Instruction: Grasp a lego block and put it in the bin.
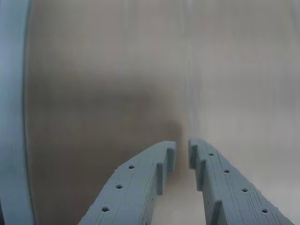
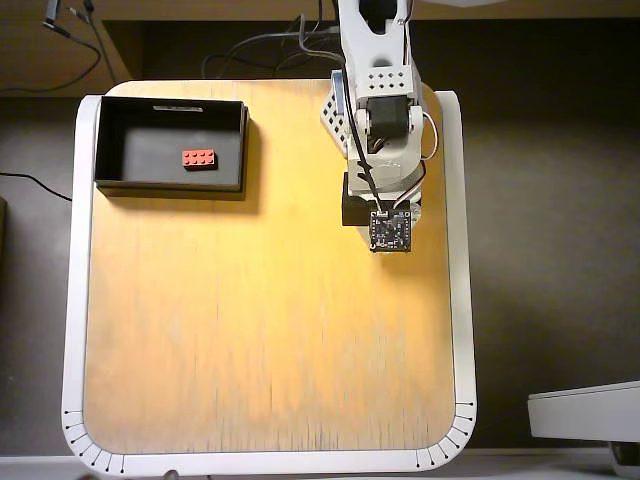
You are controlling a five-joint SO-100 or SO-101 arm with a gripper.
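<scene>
The red lego block (image 2: 199,157) lies flat on the floor of the black bin (image 2: 110,140), which stands at the board's far left corner in the overhead view. The arm (image 2: 385,140) is folded at the far right of the board, well apart from the bin. Its fingers are hidden under the wrist there. In the wrist view my gripper (image 1: 182,151) hangs over bare wood, its jaws nearly together with nothing between them. Neither block nor bin shows in the wrist view.
The wooden board (image 2: 260,330) has a white rim (image 2: 72,300), which also shows along the left edge of the wrist view (image 1: 11,117). Cables (image 2: 270,60) run behind the board. A pale object (image 2: 585,410) sits off the board at the lower right.
</scene>
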